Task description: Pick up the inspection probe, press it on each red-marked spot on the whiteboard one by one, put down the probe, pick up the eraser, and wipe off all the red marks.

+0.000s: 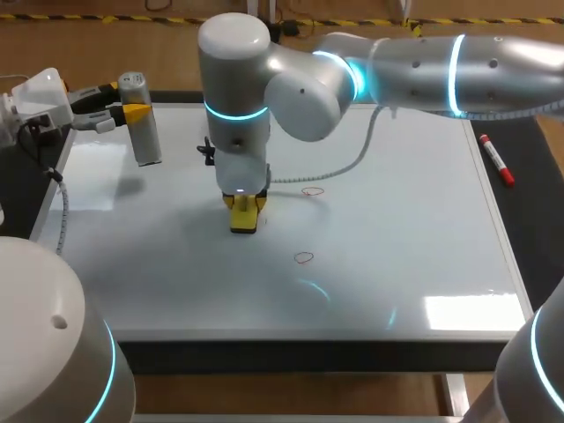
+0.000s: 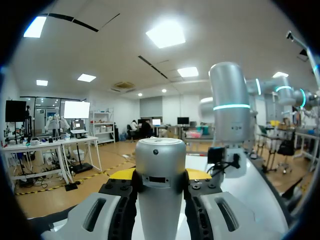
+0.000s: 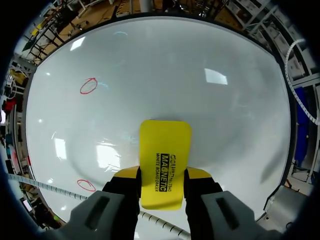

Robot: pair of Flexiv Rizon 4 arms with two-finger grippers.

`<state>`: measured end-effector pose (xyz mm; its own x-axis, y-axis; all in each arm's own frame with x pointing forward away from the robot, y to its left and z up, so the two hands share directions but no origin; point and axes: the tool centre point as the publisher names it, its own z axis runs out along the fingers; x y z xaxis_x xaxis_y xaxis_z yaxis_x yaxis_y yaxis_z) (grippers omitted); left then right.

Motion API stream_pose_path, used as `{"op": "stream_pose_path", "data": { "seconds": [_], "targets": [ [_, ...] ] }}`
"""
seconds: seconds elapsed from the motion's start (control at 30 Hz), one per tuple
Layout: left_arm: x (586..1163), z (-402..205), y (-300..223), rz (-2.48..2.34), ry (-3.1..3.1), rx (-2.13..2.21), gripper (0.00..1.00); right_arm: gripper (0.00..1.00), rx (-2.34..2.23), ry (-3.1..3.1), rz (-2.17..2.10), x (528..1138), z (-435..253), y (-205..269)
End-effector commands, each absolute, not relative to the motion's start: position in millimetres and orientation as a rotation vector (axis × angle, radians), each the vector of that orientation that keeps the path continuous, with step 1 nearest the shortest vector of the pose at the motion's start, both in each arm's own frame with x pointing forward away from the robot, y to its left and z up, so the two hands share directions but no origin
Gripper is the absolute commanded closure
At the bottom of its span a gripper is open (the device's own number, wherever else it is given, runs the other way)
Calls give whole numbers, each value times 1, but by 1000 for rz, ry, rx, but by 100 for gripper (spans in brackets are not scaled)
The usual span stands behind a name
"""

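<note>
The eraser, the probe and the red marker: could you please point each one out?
eraser (image 3: 165, 167), right wrist view, middle of its yellow face.
probe (image 2: 160, 200), left wrist view, front of its silver barrel.
red marker (image 1: 496, 159), head view, middle of its body.

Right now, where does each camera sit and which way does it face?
Head view: above, behind, looking down on the whiteboard; left arm, right arm show.
Left wrist view: on the left arm, facing level across the whiteboard; left gripper holds the probe.
Right wrist view: on the right arm, facing straight down; right gripper holds the eraser.
Head and right wrist share two red marks.
</note>
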<state>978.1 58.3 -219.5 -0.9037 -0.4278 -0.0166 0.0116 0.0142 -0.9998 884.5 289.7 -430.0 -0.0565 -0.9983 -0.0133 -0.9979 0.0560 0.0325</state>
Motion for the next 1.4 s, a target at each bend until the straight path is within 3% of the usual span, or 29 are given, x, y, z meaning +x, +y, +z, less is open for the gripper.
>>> {"op": "stream_pose_path", "data": {
  "seconds": [0.03,0.73,1.4],
  "targets": [
    [978,-218,59,-1960,1983,-429,100,100,2153,-2286,-45,883,-431,274],
    [978,-218,59,-1960,1983,-429,100,100,2147,-2298,-54,901,-382,244],
    [978,-218,59,-1960,1983,-429,100,100,1836,-2579,28,951,-361,111]
  ]
}}
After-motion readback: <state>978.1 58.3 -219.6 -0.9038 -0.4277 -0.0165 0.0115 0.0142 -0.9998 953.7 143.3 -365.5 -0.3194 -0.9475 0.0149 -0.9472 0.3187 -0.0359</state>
